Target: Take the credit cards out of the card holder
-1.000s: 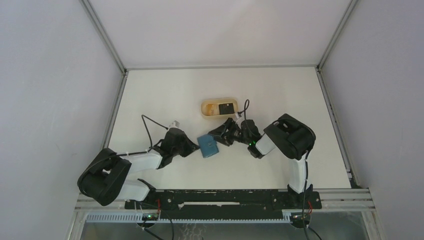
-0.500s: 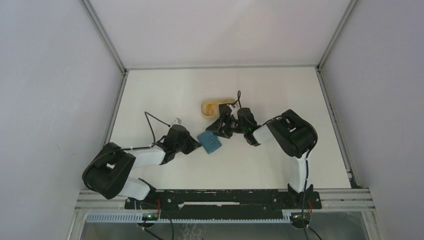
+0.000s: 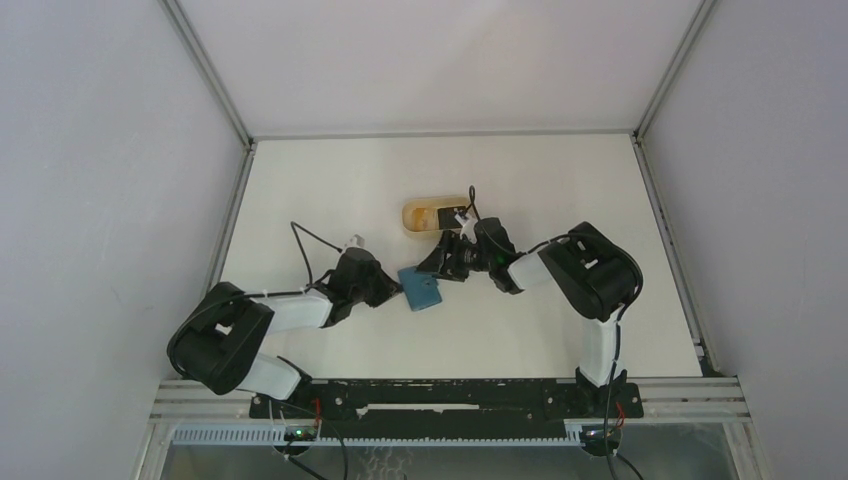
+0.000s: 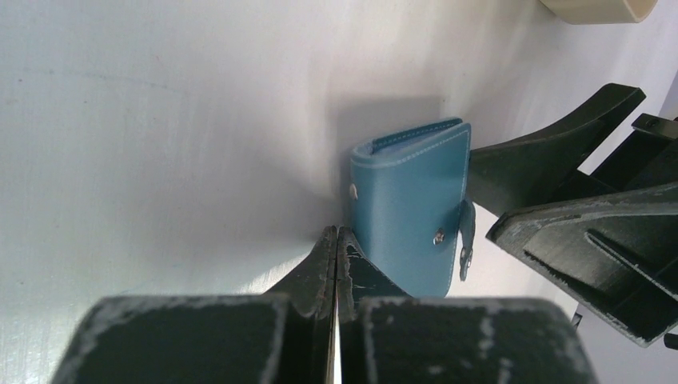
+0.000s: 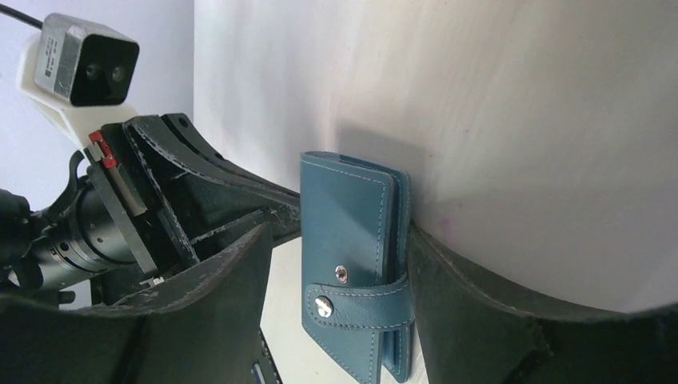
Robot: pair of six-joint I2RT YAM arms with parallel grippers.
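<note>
The teal-blue card holder (image 3: 421,289) lies folded shut on the white table between my two grippers. Its closure tab (image 5: 360,308) is unsnapped and loose. My left gripper (image 3: 392,290) is shut and empty, with its tips (image 4: 336,237) against the holder's left edge (image 4: 412,208). My right gripper (image 3: 441,263) is open and straddles the holder (image 5: 352,240). Its right finger (image 5: 464,296) touches the holder's side and its left finger (image 5: 208,296) stands apart. No credit card shows.
A tan rounded tray (image 3: 424,214) stands just behind the grippers, its right end partly covered by my right wrist. It also shows in the left wrist view (image 4: 596,8). The white table (image 3: 560,180) is walled on three sides.
My right wrist has turned a little near the tray's right end, where the black card still shows. The holder has shifted and turned slightly. My left gripper has followed it to the right.
</note>
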